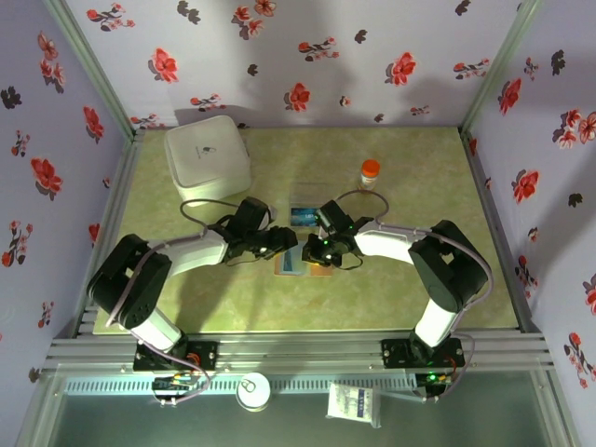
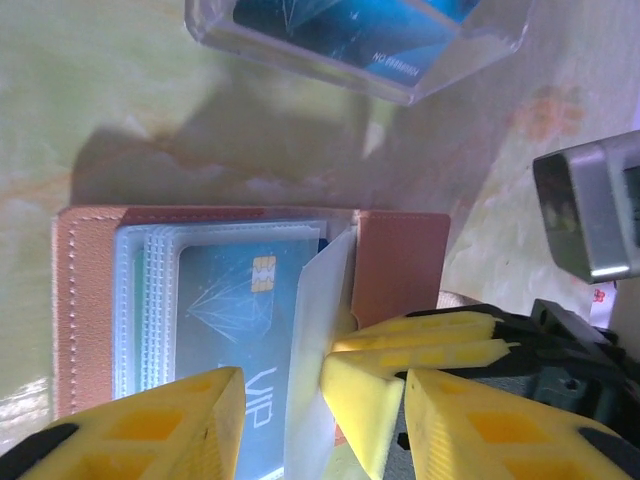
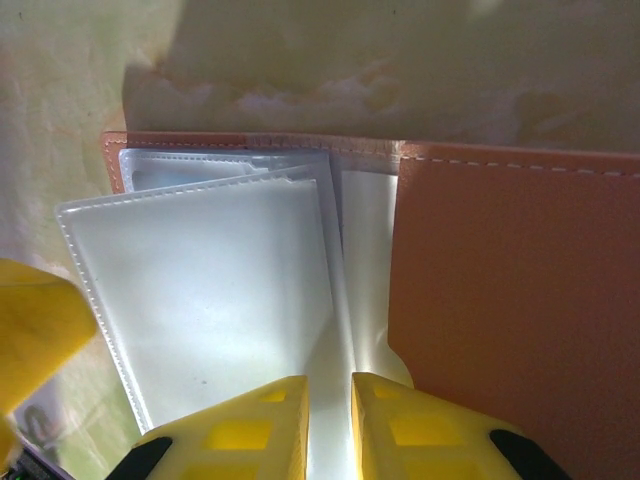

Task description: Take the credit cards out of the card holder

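Observation:
The tan-brown card holder [image 2: 400,260] lies open on the table between both arms [image 1: 291,265]. A blue credit card [image 2: 225,320] with a gold chip and "VIP" lettering sits in its clear sleeves. My left gripper [image 2: 325,400] hovers over that card, open, nothing between its fingers. My right gripper [image 3: 330,385] is shut on a clear plastic sleeve [image 3: 220,290] of the card holder [image 3: 520,290], holding it lifted. Its yellow fingers [image 2: 420,340] reach in beside my left gripper. A second blue card [image 2: 340,25] lies in the clear plastic box.
The clear plastic box [image 1: 303,209] stands just behind the card holder. A big white square container [image 1: 207,156] is at the back left. A small bottle with an orange cap [image 1: 370,173] stands at the back right. Flowered walls enclose the table.

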You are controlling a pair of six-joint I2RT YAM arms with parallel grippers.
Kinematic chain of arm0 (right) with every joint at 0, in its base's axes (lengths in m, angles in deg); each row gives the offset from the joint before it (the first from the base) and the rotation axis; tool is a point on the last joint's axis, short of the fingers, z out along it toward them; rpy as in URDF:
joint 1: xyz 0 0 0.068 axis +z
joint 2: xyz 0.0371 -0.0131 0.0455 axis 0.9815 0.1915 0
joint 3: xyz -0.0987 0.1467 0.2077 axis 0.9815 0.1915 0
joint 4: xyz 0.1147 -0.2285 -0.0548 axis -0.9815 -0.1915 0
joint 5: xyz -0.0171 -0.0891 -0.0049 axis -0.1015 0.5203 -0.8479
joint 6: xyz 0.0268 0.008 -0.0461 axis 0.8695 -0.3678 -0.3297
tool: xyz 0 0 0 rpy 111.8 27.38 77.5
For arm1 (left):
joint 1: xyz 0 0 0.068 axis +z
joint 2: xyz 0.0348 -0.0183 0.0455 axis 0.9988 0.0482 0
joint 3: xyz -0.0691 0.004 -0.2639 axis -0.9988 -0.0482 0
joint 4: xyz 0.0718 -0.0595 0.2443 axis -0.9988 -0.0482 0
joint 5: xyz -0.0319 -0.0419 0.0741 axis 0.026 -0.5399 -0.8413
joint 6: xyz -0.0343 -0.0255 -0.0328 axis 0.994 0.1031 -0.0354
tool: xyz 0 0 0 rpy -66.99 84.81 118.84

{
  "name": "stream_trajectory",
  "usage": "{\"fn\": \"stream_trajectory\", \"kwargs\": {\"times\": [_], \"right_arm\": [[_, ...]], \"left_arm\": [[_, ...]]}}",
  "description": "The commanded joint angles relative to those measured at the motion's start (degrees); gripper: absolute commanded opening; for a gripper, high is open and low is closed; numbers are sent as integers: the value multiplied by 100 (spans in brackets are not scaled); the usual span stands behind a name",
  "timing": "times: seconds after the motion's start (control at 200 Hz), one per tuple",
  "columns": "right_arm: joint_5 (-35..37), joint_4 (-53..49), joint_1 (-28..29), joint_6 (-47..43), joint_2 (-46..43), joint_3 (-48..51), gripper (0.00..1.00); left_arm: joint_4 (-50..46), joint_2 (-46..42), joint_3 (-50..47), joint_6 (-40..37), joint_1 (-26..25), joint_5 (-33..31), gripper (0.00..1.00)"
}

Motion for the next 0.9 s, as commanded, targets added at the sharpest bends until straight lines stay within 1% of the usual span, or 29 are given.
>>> {"fn": "stream_trajectory", "kwargs": {"times": [0.0,0.13,0.275,0.37,0.52,0.6,0.68,0.81,0.895], "right_arm": [[89,-65,-41,-21,-132,96,19],[93,-77,-43,-27,-151,104,19],[142,-179,-49,-52,-255,94,20],[254,-365,-83,-114,-438,96,20],[456,-735,-214,-243,-904,116,20],[549,-933,-293,-313,-1162,121,20],[713,-1222,-409,-400,-1481,121,21],[1199,-1831,-654,-615,-2018,108,21],[1501,-2187,-827,-769,-2327,125,21]], "left_arm": [[190,211,152,107,-96,178,45],[208,331,226,134,-142,204,43],[244,341,287,149,-169,221,36],[221,344,352,158,-184,223,33],[140,379,527,142,-244,230,32],[96,439,642,137,-290,226,33],[76,528,757,130,-347,248,38],[35,706,940,124,-430,250,45],[25,841,1055,123,-481,259,48]]}}
